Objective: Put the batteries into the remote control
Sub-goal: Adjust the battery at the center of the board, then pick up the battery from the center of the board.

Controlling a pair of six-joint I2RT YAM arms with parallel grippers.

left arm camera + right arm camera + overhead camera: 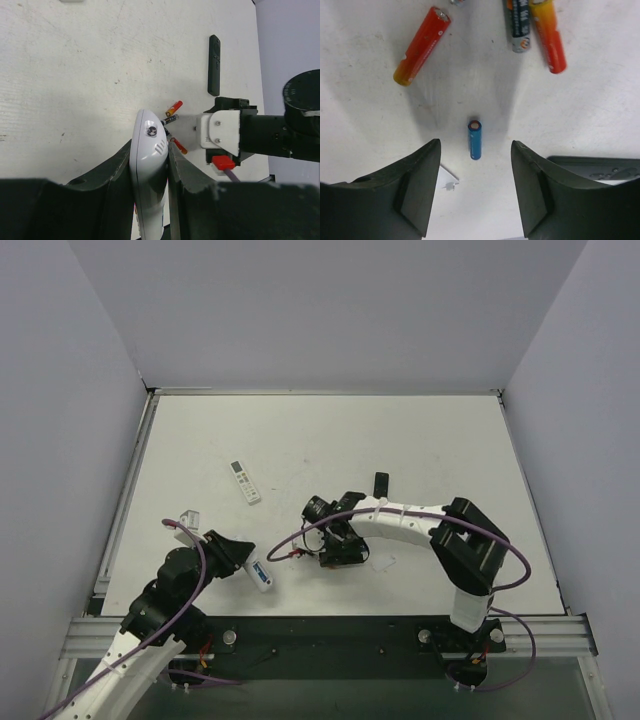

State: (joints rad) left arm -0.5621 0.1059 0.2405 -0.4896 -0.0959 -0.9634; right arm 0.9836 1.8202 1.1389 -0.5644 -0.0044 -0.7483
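Observation:
My left gripper [248,566] is shut on the white remote control [262,576], held on edge between both fingers in the left wrist view [149,165]. My right gripper [335,546] is open and hangs low over the table. In the right wrist view one slim blue battery [475,140] lies on the table between its open fingertips, and the gripper [475,144] does not touch it. The second blue battery is not in view.
Two red cells [421,46] [547,35] and a dark grey cell [518,25] lie just beyond the blue one. A small white piece [447,180] lies by the left finger. A second white remote [245,481] and a black remote [381,483] lie farther back.

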